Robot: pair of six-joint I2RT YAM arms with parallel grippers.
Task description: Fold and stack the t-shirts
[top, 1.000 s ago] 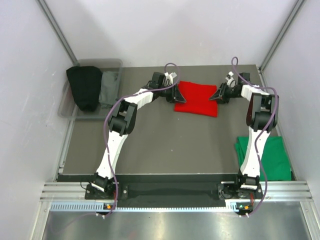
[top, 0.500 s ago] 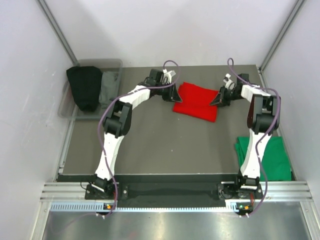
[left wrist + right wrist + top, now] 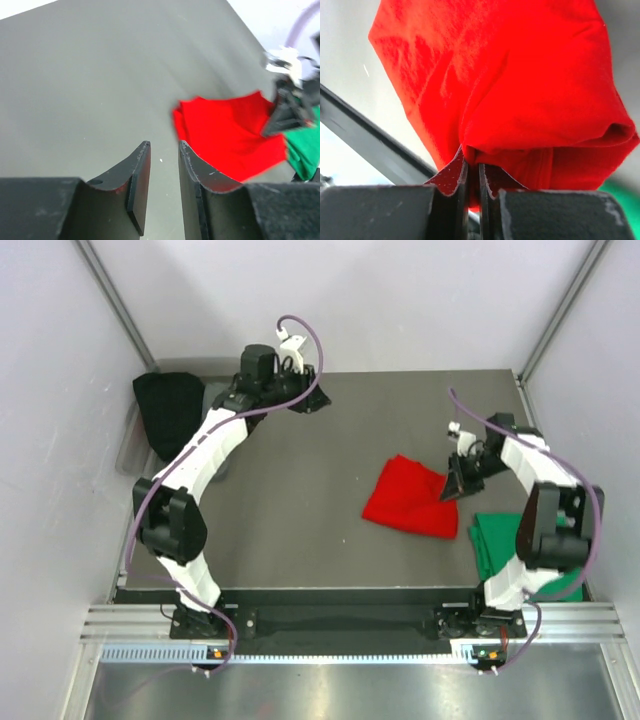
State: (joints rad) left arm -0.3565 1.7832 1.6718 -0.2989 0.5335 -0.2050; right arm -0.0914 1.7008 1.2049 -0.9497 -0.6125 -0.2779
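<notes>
Red t-shirt (image 3: 405, 500): lies bunched and partly folded on the worktop (image 3: 300, 510), in the right half, nearer the centre than the right edge. Its right side is lifted slightly where it is gripped.

Right gripper (image 3: 456, 480): clamped on the right edge of the red t-shirt. In the right wrist view the two fingers stand almost together, with a fold of red cloth pinched between them (image 3: 472, 167). The cloth bulges above the fingertips in a rounded fold.

Green t-shirt (image 3: 496, 540): lies flat at the near right corner of the worktop, just beside the red t-shirt and partly behind the right arm. Whether the two t-shirts touch cannot be told.

Left gripper (image 3: 310, 402): positioned near the far edge of the worktop, left of centre, well apart from both t-shirts. In the left wrist view its fingers stand a little apart, with nothing between them (image 3: 163, 149), and bare worktop shows below.

Black cloth (image 3: 167, 415): lies just past the far left corner of the worktop
</notes>
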